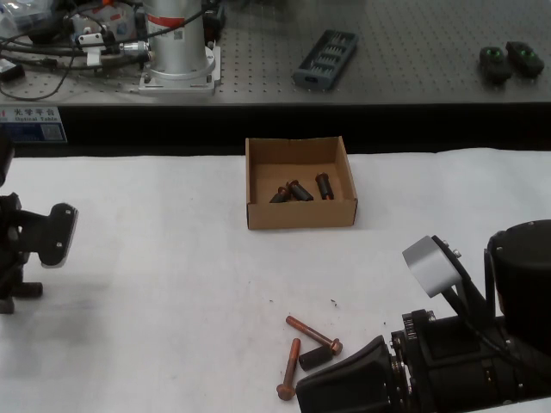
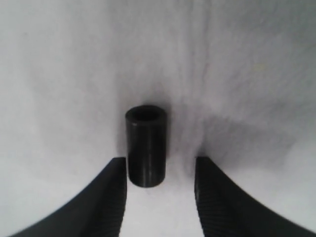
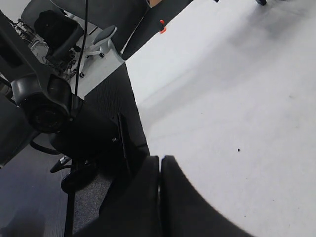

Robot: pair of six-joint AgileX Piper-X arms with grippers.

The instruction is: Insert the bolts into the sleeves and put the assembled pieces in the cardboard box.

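Left hand (image 2: 159, 170) is sitting, fingers apart, around a short black cylindrical sleeve (image 2: 146, 148), apparently lying on the white bench (image 2: 59, 74); right hand (image 3: 160, 173) is holding its fingers together.

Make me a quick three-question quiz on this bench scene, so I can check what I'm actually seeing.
1. True or false: the right fingers are spread wide apart.
2. How many loose bolts lie on the bench? A one, B two, C five.
3. Fill in: the left fingers stand open on either side of a black ____.

Key
1. False, they are shut together.
2. B.
3. sleeve.
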